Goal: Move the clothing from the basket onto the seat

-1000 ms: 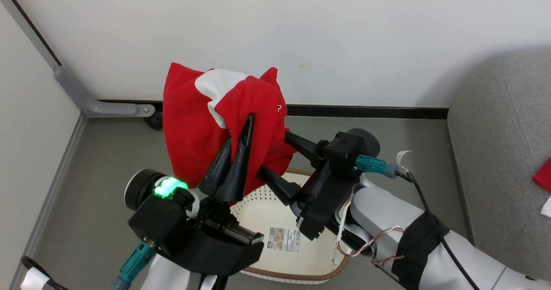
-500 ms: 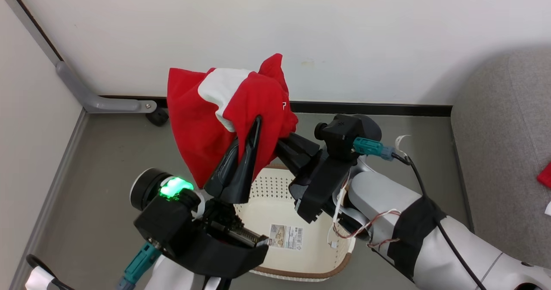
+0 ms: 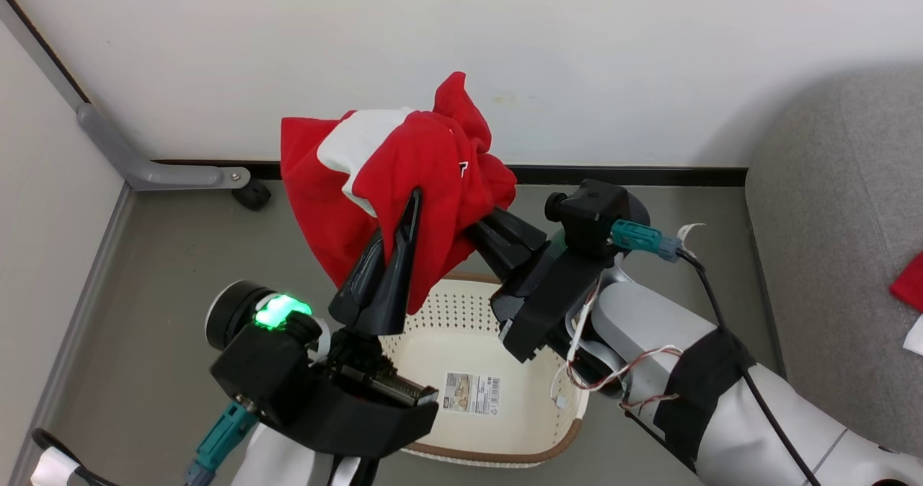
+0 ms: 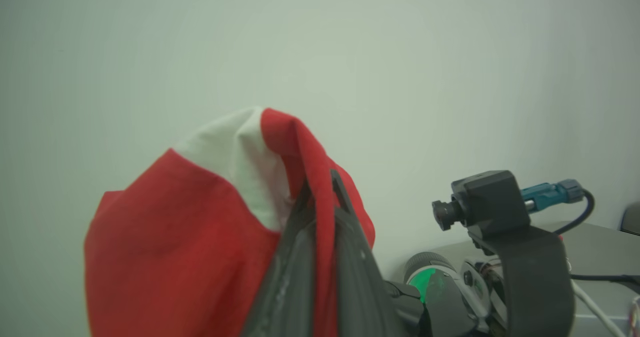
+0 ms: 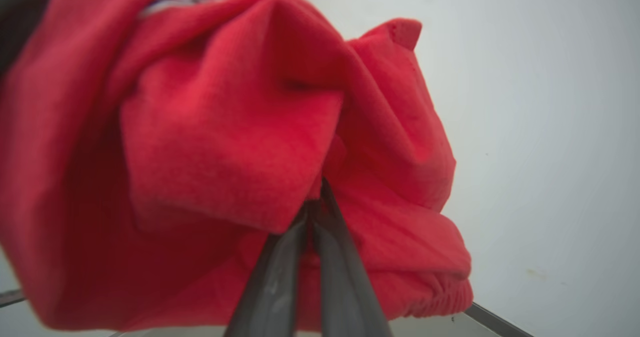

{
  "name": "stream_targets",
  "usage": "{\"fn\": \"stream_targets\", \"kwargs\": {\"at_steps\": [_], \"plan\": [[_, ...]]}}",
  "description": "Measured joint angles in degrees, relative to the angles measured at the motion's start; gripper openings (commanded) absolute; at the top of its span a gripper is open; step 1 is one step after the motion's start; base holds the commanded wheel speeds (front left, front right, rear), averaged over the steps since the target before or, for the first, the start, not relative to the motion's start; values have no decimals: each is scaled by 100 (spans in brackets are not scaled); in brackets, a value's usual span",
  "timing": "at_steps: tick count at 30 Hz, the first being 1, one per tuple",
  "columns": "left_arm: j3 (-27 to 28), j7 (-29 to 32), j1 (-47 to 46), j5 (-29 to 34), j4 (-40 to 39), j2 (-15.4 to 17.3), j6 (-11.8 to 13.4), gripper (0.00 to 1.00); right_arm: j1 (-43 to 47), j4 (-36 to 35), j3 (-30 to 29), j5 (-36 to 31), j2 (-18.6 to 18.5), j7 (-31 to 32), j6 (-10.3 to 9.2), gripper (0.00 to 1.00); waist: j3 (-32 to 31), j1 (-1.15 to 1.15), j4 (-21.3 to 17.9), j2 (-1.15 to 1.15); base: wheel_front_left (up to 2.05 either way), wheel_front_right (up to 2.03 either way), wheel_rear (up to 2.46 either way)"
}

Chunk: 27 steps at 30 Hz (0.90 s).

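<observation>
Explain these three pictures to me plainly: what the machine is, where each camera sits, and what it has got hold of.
This is a wheeled robot with two arms. The big picture comes from a camera on its head, looking down. The other two come from cameras on its wrists, looking along each hand's dark fingers. The left hand and right hand are both shut on red shorts with white panels, held up above a cream basket on the grey floor. The basket's inside looks bare apart from a label. At the right is the grey seat, with something red at the picture's edge.
</observation>
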Motion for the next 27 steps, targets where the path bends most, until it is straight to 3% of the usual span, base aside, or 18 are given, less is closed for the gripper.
{"fn": "stream_targets", "kwargs": {"at_steps": [3, 4, 7, 8, 27], "plan": [[8, 0, -7, -1, 42, -1, 1, 0, 64, -29, -41, 0, -1, 1, 0, 0, 12, 0, -27, 0, 0, 0, 0], [9, 0, -18, -1, 60, -1, 1, 4, 65, -51, -59, 0, 0, 1, 0, 0, 15, 0, -35, 0, 0, 0, 0], [21, -1, -73, -1, 104, -4, 1, 64, 65, -104, -116, -2, 1, 1, 0, 0, 26, 0, -54, 0, 0, 0, 0], [25, -1, -73, -1, 112, -5, 1, 100, 65, -115, -136, -3, 1, 1, 0, 0, 28, 0, -59, 0, 0, 0, 0], [163, -1, -75, -1, 458, -10, 44, 100, 169, -299, -515, -108, 4, 1, 0, 0, 46, 0, -117, 0, 0, 0, 0]]}}
